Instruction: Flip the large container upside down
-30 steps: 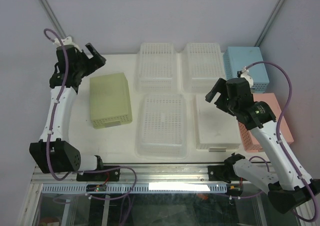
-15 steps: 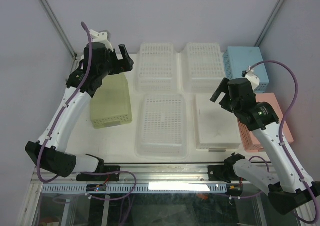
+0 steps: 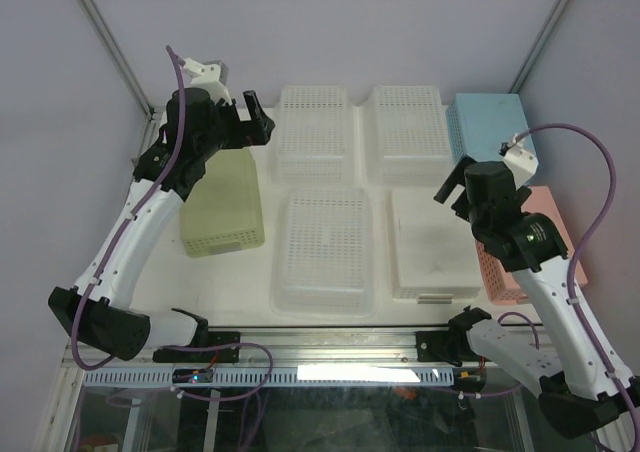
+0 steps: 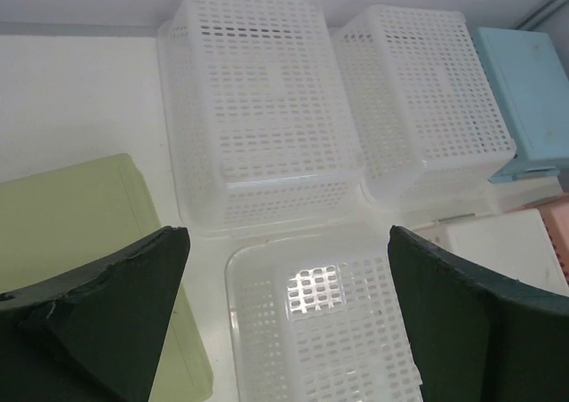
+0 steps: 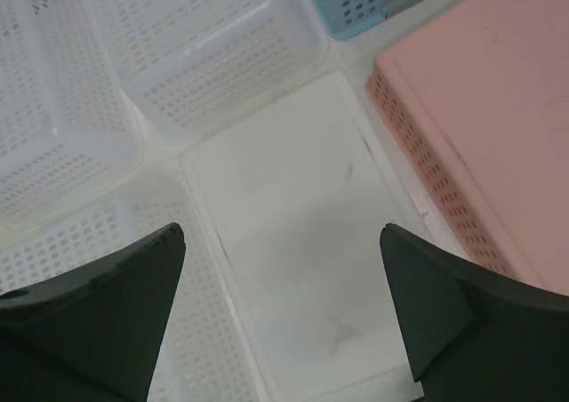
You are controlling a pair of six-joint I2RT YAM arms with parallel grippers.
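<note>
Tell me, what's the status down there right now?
Left jaws, right jaws open, empty. Large white perforated plastic container untouched, mid-table. Nothing atop it; smooth-based white basket close alongside.

You've got 3 views. The top camera sits high over the near edge, looking down on the whole table (image 3: 215,282). Left wrist peers forward and down past the left claw (image 4: 286,233), close in. Right wrist stares almost straight down, closer still. All 3 share the large container (image 3: 325,247).
</note>
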